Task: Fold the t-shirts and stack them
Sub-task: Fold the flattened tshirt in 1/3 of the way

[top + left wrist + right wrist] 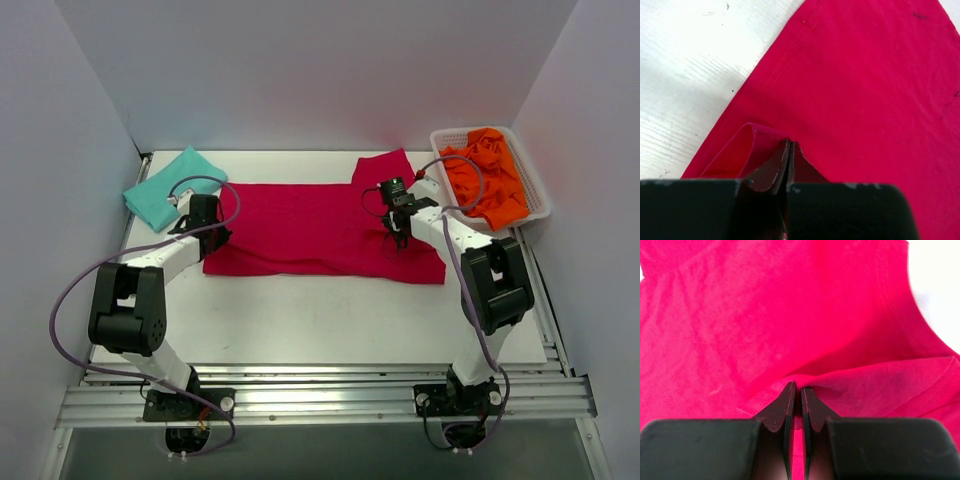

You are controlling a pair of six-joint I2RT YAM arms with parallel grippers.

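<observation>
The crimson red t-shirt (300, 228) lies spread across the table's middle, its front part doubled over. My left gripper (207, 232) is shut on the shirt's left edge; the left wrist view shows a pinched fold of red cloth (760, 145) between the closed jaws (790, 150). My right gripper (398, 228) is shut on the shirt near its right end; the right wrist view shows red cloth (790, 330) bunched between the jaws (796, 390). A folded teal t-shirt (170, 187) lies at the back left. Orange t-shirts (487, 176) fill a basket at the back right.
The white basket (535, 190) stands at the table's back right corner. White walls enclose the table on three sides. Bare white tabletop (320, 320) lies in front of the red shirt.
</observation>
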